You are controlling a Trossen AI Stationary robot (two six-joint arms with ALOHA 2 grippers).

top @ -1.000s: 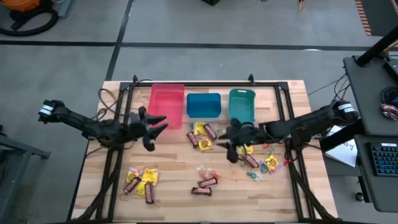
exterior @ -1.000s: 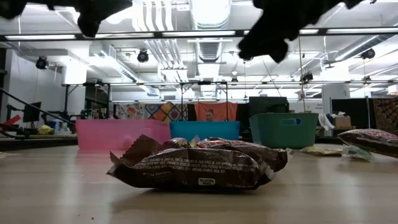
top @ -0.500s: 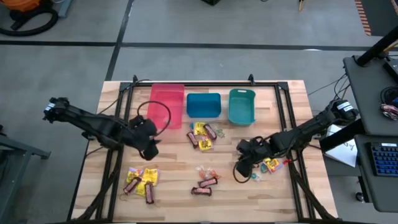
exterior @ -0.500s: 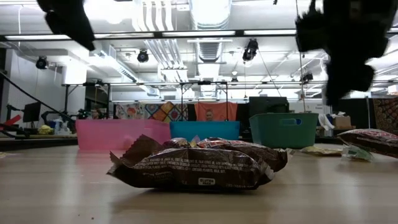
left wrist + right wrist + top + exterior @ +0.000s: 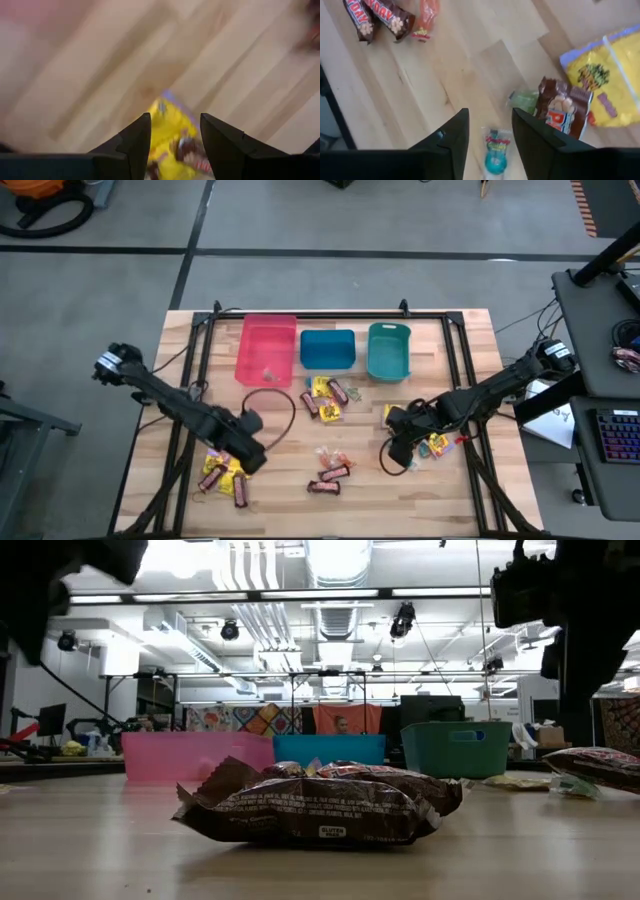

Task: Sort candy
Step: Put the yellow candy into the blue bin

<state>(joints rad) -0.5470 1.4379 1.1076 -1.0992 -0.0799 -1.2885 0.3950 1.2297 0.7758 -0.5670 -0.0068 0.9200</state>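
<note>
Candy lies right under both grippers. Below the right gripper [image 5: 487,131], whose fingers stand apart with nothing between them, sits a small teal sweet [image 5: 494,150] in clear wrap, in line with the gap; a brown bar [image 5: 563,108] and a yellow packet [image 5: 605,82] lie just beside it. The left gripper [image 5: 175,135] is open too, hanging over a yellow packet [image 5: 167,127] on the wooden table [image 5: 290,460], empty.
</note>
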